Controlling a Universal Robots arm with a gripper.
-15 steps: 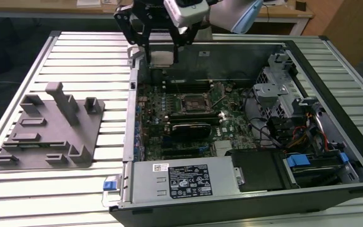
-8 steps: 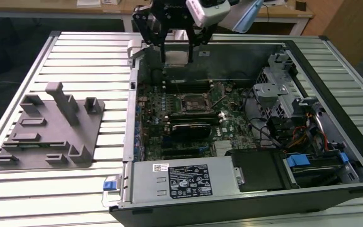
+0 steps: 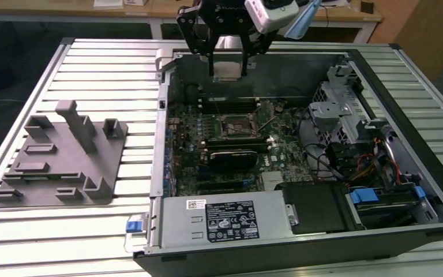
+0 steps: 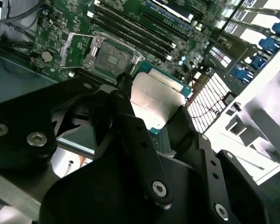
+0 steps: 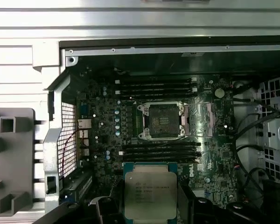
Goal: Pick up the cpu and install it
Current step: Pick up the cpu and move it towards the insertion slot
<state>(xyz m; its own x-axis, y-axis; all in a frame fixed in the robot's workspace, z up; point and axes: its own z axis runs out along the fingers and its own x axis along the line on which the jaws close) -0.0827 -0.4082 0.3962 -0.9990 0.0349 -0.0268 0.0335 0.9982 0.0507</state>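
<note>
While the cpu (image 5: 149,193) hangs in the gripper (image 5: 149,207), I can read the tool's state plainly. Its two black fingers (image 4: 130,126) are closed in on opposite edges of the chip, and the gap between them is just as wide as the chip itself. The silver lid faces the first wrist camera, with a thin green rim around it. In the second wrist view the lid shines between the fingers.

In the exterior view I see the chip held in the air above the far end of the case (image 3: 160,115). It is clear of the board (image 3: 198,138) below and touches only the fingers. The socket (image 5: 162,120) lies on the board, apart from the chip, with its metal frame standing open and its dark middle exposed. Rows of long memory slots (image 5: 156,86) run along two sides of the socket.

The case lies on its side with the cover off, on a table (image 3: 90,63) of pale metal slats. At its near end in the exterior view sits a silver power supply (image 3: 221,219). Toward the exterior view's right stands a metal drive cage (image 3: 337,98), with bundles of cables (image 3: 360,164) beside it. Well apart from the case, toward the exterior view's left, a grey fixture (image 3: 60,156) with raised blocks and posts rests on the slats.
</note>
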